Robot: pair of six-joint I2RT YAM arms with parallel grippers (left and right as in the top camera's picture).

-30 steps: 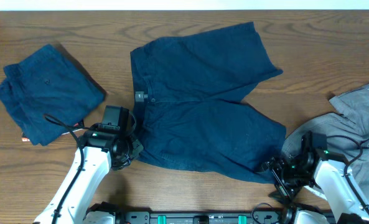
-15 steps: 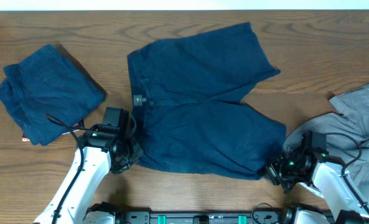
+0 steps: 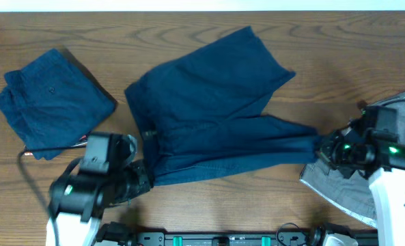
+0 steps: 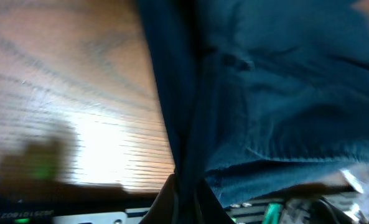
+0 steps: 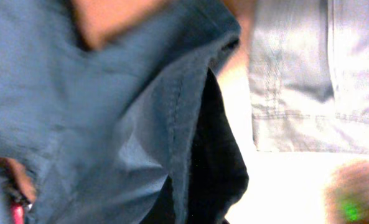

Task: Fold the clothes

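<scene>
1. The shorts [image 3: 209,102] are mid-table, between a folded pair [image 3: 52,102] at the far left and a grey garment [image 3: 339,188] at the right; their far half still lies on the table [image 3: 339,41]
2. A second ago they lay flat and spread, with both arms low at the near edge. Now that edge is off the wood: the near leg [image 3: 257,147] is drawn into a tight, narrow band running from one gripper to the other
3. The left gripper [image 3: 145,183] has risen with the waist corner. In the blurred left wrist view the cloth runs down between the fingers, so I judge the jaws clamped on the shorts
4. The right gripper [image 3: 319,148] has moved up and away from the near edge with the leg hem. The right wrist view shows the hem seam running down into the jaws, so these too look clamped on the shorts, with the grey garment just beside them
5. The whole garment has also slid left and turned a little, so the far leg now points more towards the back of the table
6. For the task this looks like the first fold under way: the near leg is lifted to go over the far one. Both corners need to travel together, or the band will twist and the layers land skewed
</scene>
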